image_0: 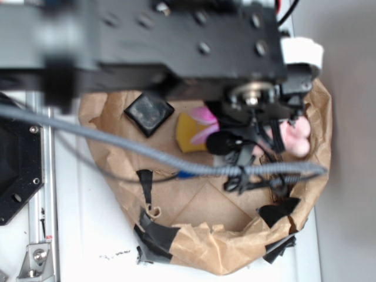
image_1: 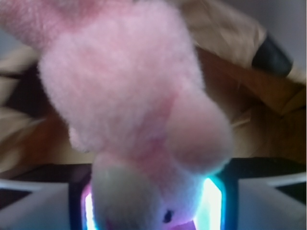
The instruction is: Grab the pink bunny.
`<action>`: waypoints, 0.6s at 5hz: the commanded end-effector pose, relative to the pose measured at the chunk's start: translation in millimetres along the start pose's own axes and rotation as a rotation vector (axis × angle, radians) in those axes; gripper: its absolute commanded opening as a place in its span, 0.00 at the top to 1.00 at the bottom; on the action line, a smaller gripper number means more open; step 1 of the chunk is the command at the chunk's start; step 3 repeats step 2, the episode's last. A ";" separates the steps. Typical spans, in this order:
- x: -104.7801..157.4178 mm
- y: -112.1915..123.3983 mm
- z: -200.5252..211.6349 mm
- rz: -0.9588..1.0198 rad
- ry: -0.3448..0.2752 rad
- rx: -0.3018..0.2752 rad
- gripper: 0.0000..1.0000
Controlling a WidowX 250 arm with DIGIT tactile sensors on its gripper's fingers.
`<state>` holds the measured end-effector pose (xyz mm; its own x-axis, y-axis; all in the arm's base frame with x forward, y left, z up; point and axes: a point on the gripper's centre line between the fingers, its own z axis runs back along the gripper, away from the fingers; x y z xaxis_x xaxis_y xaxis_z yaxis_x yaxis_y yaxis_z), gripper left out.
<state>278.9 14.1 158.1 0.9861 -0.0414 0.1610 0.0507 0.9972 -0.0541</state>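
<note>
The bunny (image_0: pixel 295 136) lies at the right side of a crumpled brown paper bowl (image_0: pixel 211 255) on the white table (image_0: pixel 88 235), close against the bowl's right wall. In the exterior view the black arm reaches in from the top and covers most of the toy; only pink fluff shows to the right of the claw (image_0: pixel 258 147). Whether the claw is open or closed on the toy cannot be told from this view.

In the wrist view the bunny (image_1: pixel 139 105) fills nearly the whole picture, pink fur pressed right up to the lens, a whitish patch and a small dark eye at the bottom.

Left of the arm in the bowl sit a yellow toy (image_0: pixel 191 132) and a black square (image_0: pixel 148 111).
</note>
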 end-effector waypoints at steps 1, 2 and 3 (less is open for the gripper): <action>-3.0 7.7 67.3 0.037 0.032 0.141 1.00; -13.2 7.1 66.9 0.054 0.065 0.146 1.00; -13.2 7.1 66.9 0.054 0.065 0.146 1.00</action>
